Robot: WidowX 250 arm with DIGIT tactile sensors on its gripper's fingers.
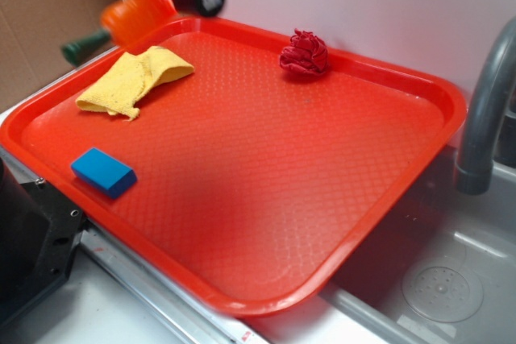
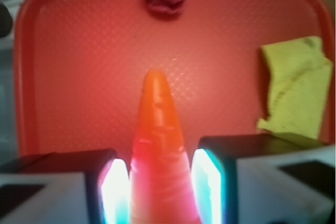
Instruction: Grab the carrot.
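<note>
Carrot [image 2: 159, 150] sits pinched between the two pads of the gripper [image 2: 160, 187], point aimed out over the red tray [image 2: 63, 77]! From outside, it hangs blurred above the tray's far left corner, green stem poking out. Sweeping right: blue block [image 1: 103, 172] near the front rim, yellow cloth [image 1: 133, 78], crumpled red rag [image 1: 304, 52], grey faucet [image 1: 484, 110]. Best play, I reckon: keep the squeeze steady, lift gently — that glossy taper could slip. No labels or writing readable anywhere.
</note>
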